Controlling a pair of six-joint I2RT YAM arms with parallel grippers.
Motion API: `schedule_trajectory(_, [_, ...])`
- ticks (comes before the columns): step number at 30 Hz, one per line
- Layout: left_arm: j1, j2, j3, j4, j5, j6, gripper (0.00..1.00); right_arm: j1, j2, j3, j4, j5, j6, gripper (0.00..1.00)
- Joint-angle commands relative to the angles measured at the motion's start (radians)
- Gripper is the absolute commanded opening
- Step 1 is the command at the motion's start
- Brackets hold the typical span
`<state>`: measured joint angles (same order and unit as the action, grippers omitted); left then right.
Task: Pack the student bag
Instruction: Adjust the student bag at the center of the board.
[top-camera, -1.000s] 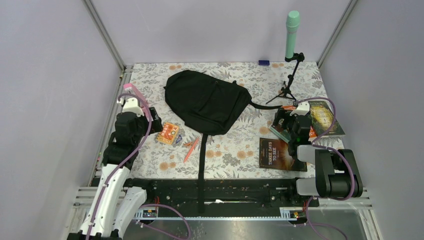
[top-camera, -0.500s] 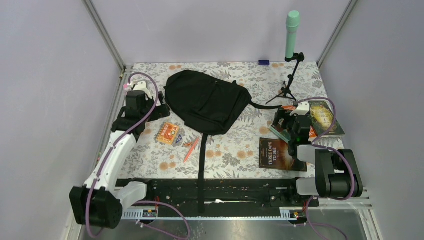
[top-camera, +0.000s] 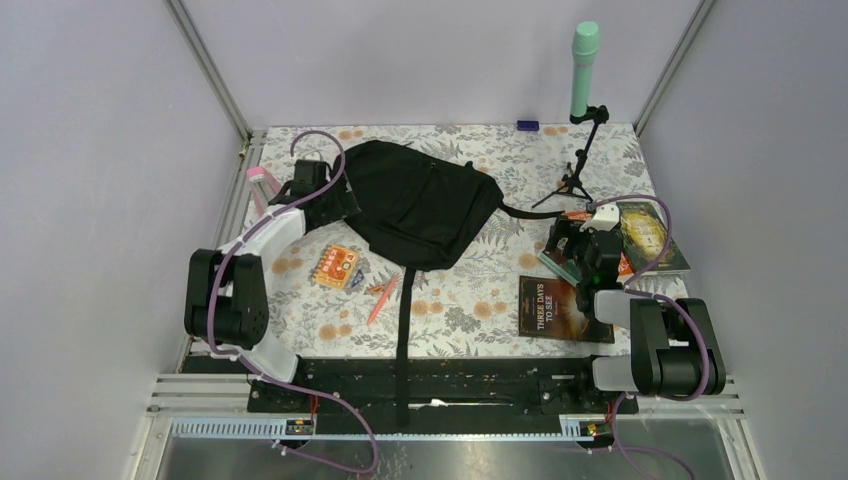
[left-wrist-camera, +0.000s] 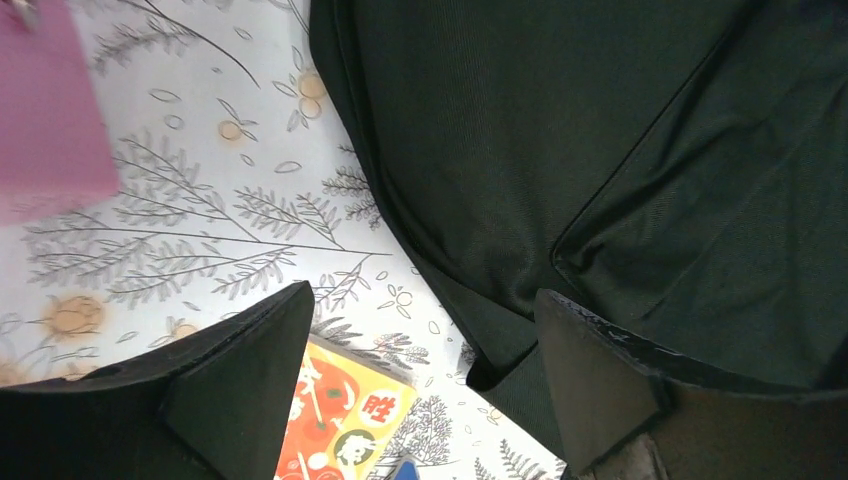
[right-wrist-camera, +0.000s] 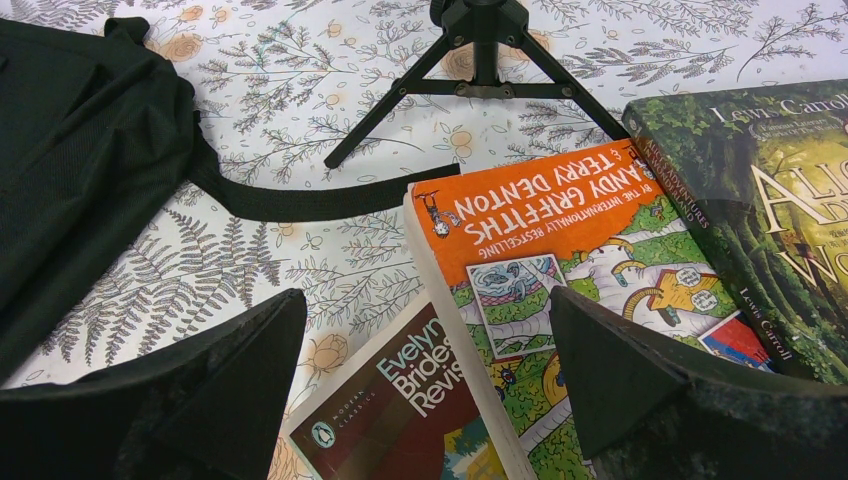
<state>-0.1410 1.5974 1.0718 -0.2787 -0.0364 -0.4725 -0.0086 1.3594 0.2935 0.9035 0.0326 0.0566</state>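
The student bag (top-camera: 418, 205) is a large black backpack lying flat at the table's middle back; its strap (top-camera: 404, 330) runs toward the near edge. In the left wrist view the bag (left-wrist-camera: 600, 150) fills the upper right. My left gripper (top-camera: 335, 203) is open and empty at the bag's left edge; in its wrist view the gripper (left-wrist-camera: 425, 330) hangs over the bag's rim and bare cloth. My right gripper (top-camera: 578, 245) is open and empty over a stack of books; in its wrist view the gripper (right-wrist-camera: 425, 330) hovers above an orange book (right-wrist-camera: 580, 270) and a maroon book (right-wrist-camera: 400, 420).
An orange spiral notebook (top-camera: 337, 266) and orange pencils (top-camera: 382, 292) lie left of the strap. A dark book (top-camera: 552, 308) and a green book (top-camera: 650, 236) lie right. A small tripod (top-camera: 578, 150) with a green tube stands at the back right. A pink item (top-camera: 260, 185) sits far left.
My left arm has swung from the near left toward the back, bringing its open gripper to the bag's left edge. The right arm has not moved.
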Motion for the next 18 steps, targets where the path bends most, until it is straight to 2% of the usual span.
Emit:
schedule_trajectory(1, [-0.018,0.054,-0.008,0.111,0.004,-0.073,0.83,-0.004,0.001,-0.002,0.054,-0.004,-0.016,0.98])
schedule_trajectory(4, [-0.031,0.097,0.011,0.129,0.013,-0.079,0.75,-0.005,0.002,-0.003,0.054,-0.004,-0.017,0.98])
schedule_trajectory(9, [-0.037,0.178,0.051,0.124,0.004,-0.092,0.74,-0.004,0.001,-0.002,0.054,-0.003,-0.017,0.98])
schedule_trajectory(15, [-0.057,0.196,0.009,0.179,0.009,-0.115,0.73,-0.004,0.002,-0.003,0.054,-0.003,-0.017,0.98])
schedule_trajectory(16, [-0.057,0.209,0.02,0.175,0.016,-0.115,0.72,-0.004,0.002,-0.002,0.054,-0.003,-0.017,0.98])
schedule_trajectory(18, [-0.057,0.232,0.032,0.177,0.031,-0.109,0.6,-0.005,0.001,-0.003,0.054,-0.002,-0.015,0.98])
